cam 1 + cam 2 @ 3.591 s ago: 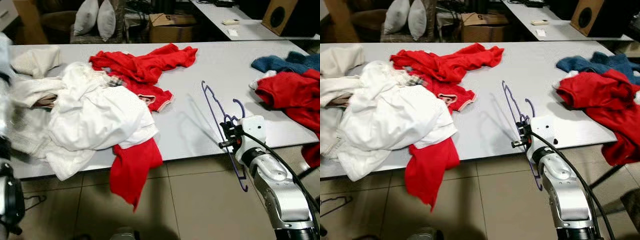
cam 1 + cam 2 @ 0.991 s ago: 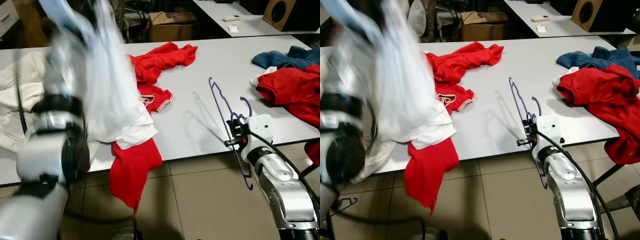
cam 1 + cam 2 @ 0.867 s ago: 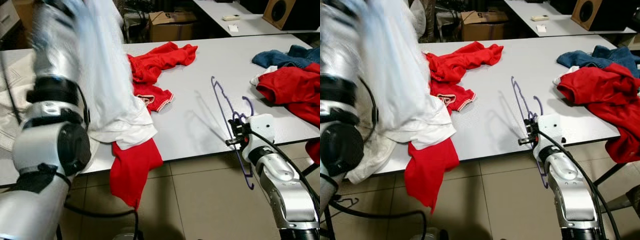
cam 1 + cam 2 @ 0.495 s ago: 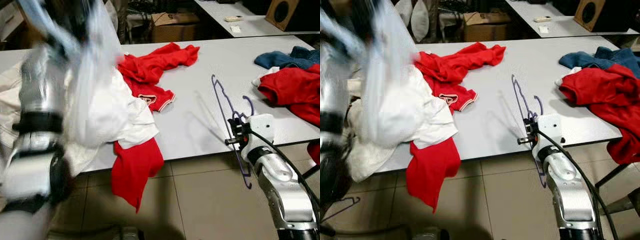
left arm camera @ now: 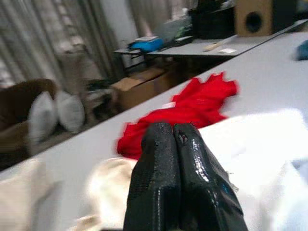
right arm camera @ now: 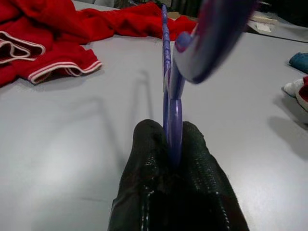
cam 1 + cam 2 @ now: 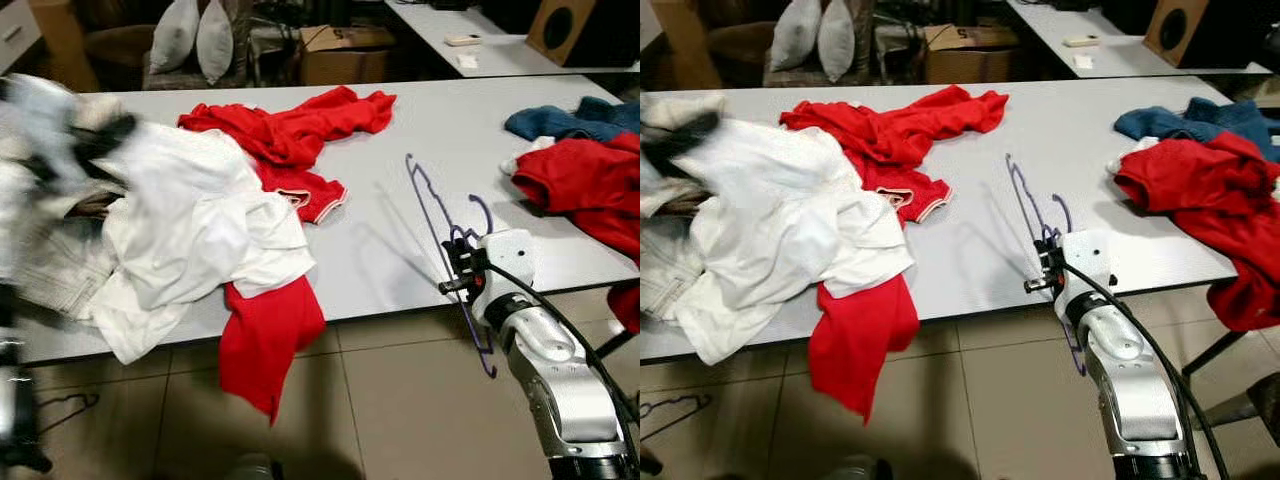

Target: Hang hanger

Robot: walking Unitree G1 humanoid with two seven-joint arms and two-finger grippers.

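Right end effector (image 7: 458, 266) clamped on purple hanger (image 7: 440, 228) near hook, frame upright over table (image 7: 380, 250) front edge. I judge hanger light, stiff, slick; grip low by neck. Left end effector (image 5: 179, 183) pressed together, empty, above white clothes (image 7: 190, 225).
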